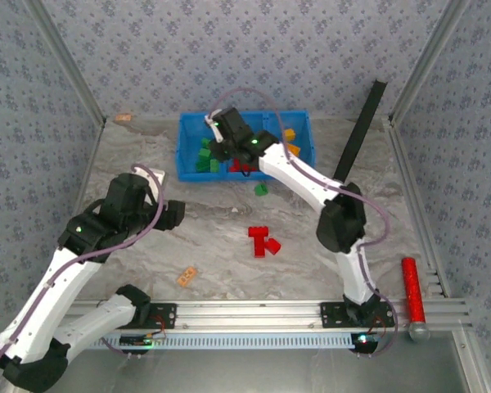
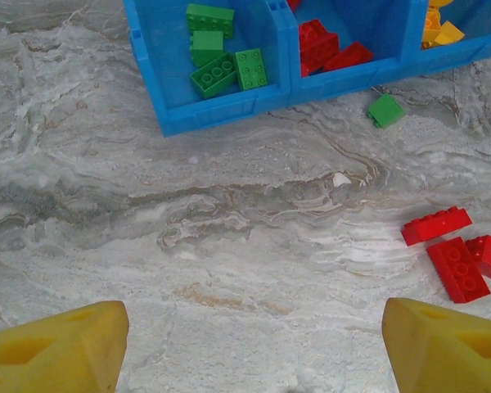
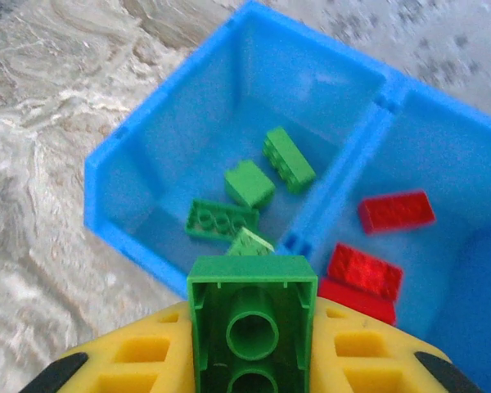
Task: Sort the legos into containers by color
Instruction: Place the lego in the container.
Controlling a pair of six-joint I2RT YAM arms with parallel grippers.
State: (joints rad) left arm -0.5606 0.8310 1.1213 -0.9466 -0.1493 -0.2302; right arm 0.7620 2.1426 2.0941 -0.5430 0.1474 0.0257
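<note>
My right gripper [image 3: 252, 360] is shut on a green lego [image 3: 252, 323], hollow underside facing the camera, above the blue bin tray [image 1: 186, 173]. Below it the left compartment [image 3: 159, 139] holds several green legos [image 3: 250, 182]; the middle compartment holds red legos [image 3: 395, 210]. From above, the right gripper [image 1: 221, 135] hangs over the tray's left part, with orange-yellow legos [image 1: 290, 136] in the right compartment. My left gripper [image 2: 254, 360] stands open over bare table. A loose green lego [image 2: 385, 110] and three red legos [image 2: 454, 252] lie on the table.
A pale peach flat piece [image 1: 186, 276] lies near the front rail. A red cylinder [image 1: 412, 290] rests at the right edge. A black bar [image 1: 360, 131] leans at the back right. Wallpapered walls and metal posts enclose the marble table [image 1: 204, 237].
</note>
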